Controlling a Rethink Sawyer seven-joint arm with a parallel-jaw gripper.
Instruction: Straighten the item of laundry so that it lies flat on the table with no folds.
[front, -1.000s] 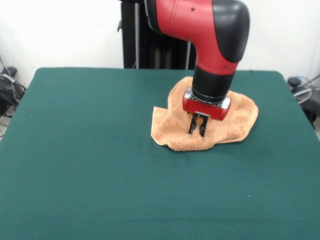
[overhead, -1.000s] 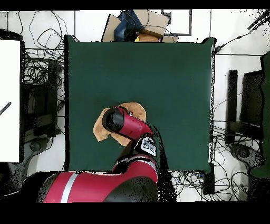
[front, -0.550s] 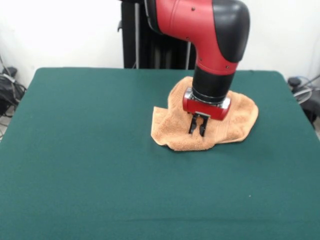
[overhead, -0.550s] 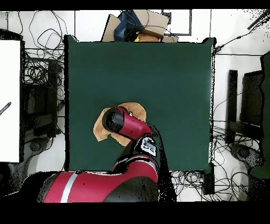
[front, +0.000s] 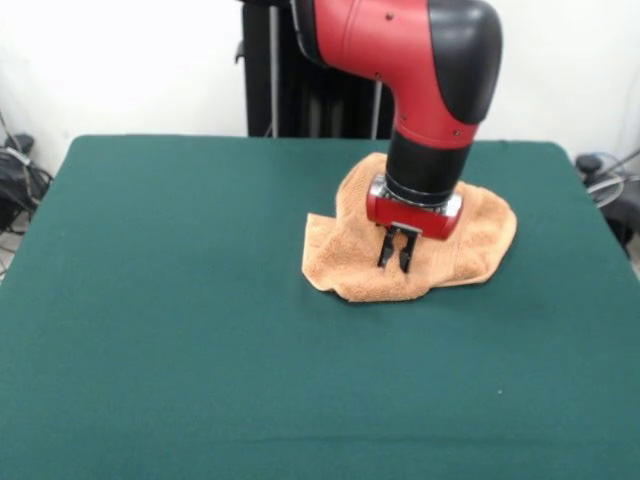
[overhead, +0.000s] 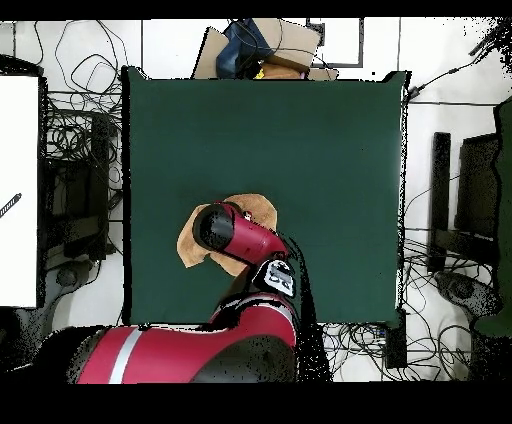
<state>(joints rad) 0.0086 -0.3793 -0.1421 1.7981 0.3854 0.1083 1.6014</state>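
Nothing has shifted in the last second: your end effector hovers over the crumpled towel just right of the table's middle in the front view, fingers narrowly parted, gripping nothing. Folds remain.

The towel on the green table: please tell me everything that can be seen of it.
The towel is a small light orange-tan piece of looped terry cloth. It lies crumpled, not flat: its outline is rounded and uneven, with folds and one corner sticking out towards the table's middle. It sits just right of the table's middle in the front view. The gripper stands over its middle with narrowly parted fingers pointing down at the cloth; whether they touch it cannot be told. The arm hides part of it.
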